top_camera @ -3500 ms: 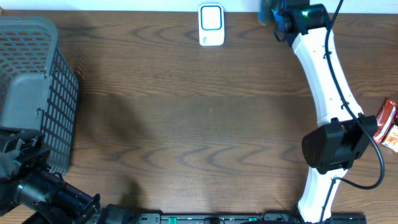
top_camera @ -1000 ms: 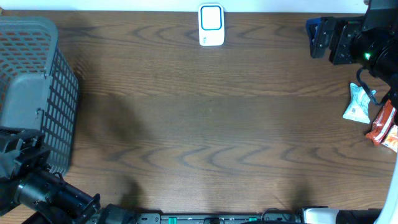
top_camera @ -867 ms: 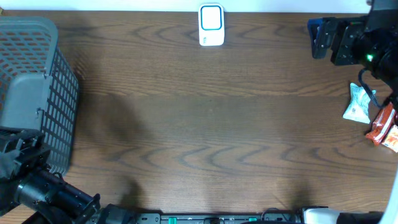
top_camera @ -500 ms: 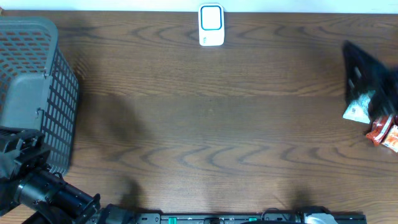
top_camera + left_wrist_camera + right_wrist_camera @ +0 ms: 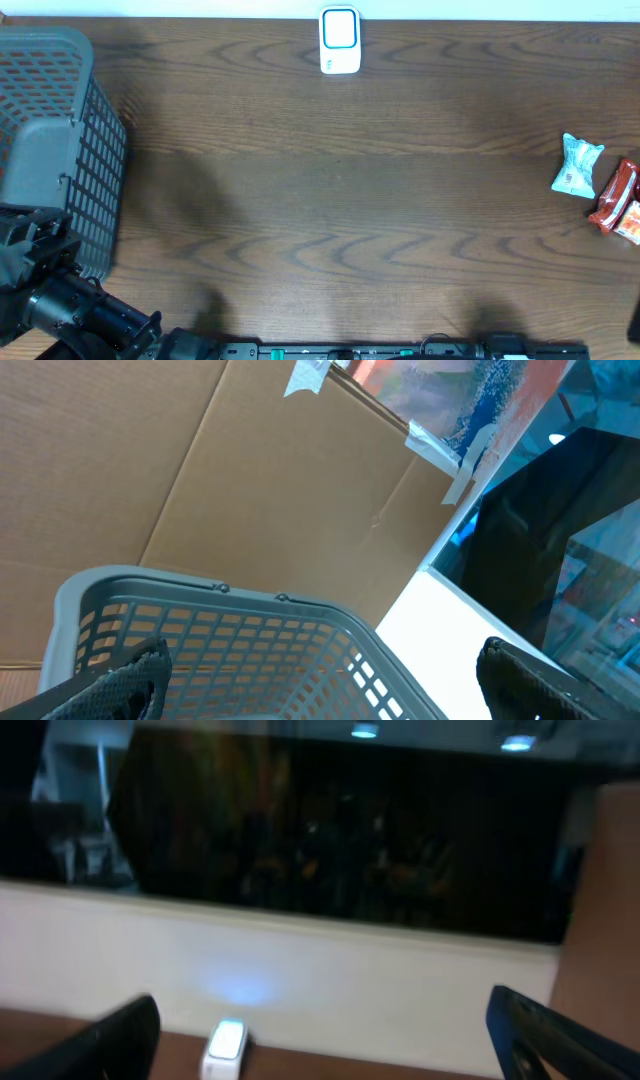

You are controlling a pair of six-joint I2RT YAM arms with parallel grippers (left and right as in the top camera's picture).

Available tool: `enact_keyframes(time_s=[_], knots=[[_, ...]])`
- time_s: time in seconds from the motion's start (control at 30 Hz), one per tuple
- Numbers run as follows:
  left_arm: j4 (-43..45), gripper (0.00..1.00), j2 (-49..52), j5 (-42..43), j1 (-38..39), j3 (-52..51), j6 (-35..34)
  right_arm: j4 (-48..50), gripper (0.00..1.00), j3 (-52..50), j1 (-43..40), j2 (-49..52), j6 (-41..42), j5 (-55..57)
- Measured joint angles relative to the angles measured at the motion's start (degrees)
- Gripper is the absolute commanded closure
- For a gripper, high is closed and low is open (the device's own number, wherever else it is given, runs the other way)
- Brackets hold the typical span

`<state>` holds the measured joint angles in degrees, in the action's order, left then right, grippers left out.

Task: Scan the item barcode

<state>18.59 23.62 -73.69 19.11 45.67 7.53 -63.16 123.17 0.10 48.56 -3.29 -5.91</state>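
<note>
The white scanner (image 5: 340, 40) with a blue-lit face stands at the table's far edge, and the right wrist view shows the scanner (image 5: 225, 1048) low down, blurred. A pale blue-white packet (image 5: 576, 167) and red snack packets (image 5: 618, 198) lie at the right edge of the table. My right gripper (image 5: 330, 1045) is open and empty, facing the far wall. In the overhead view that gripper is out of frame. My left gripper (image 5: 325, 690) is open and empty, tilted up at the grey basket (image 5: 230, 640).
The grey mesh basket (image 5: 50, 150) stands on the left side of the wooden table. My left arm (image 5: 60, 290) sits folded at the near left corner. Cardboard panels and a dark window rise behind the table.
My right arm has swung from the far right corner off the table's right side and out of the overhead view. The packets now lie uncovered. The left arm has not moved.
</note>
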Motion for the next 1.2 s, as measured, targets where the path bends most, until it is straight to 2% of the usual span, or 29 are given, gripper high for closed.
enact_keyframes(time_s=[0.27, 0.5, 0.77, 0.97, 1.2], knots=[[0.02, 0.02, 0.00, 0.00, 0.00, 0.00, 0.00, 14.71, 0.01, -18.47, -0.63, -11.06, -0.52, 0.00], [0.04, 0.02, 0.00, 0.00, 0.00, 0.00, -0.02, 25.09, 0.01, -41.90, -0.68, -18.08, -0.52, -1.88], [0.02, 0.02, 0.00, 0.00, 0.00, 0.00, 0.00, 45.40, 0.01, -69.24, -0.68, -24.55, -0.55, -3.02], [0.00, 0.02, 0.00, -0.02, 0.00, 0.00, 0.00, 58.45, 0.01, -85.90, -0.68, -31.21, 1.38, -3.93], [0.00, 0.02, 0.00, -0.02, 0.00, 0.00, 0.00, 65.51, 0.01, -99.78, -0.68, -39.01, 2.43, -3.67]])
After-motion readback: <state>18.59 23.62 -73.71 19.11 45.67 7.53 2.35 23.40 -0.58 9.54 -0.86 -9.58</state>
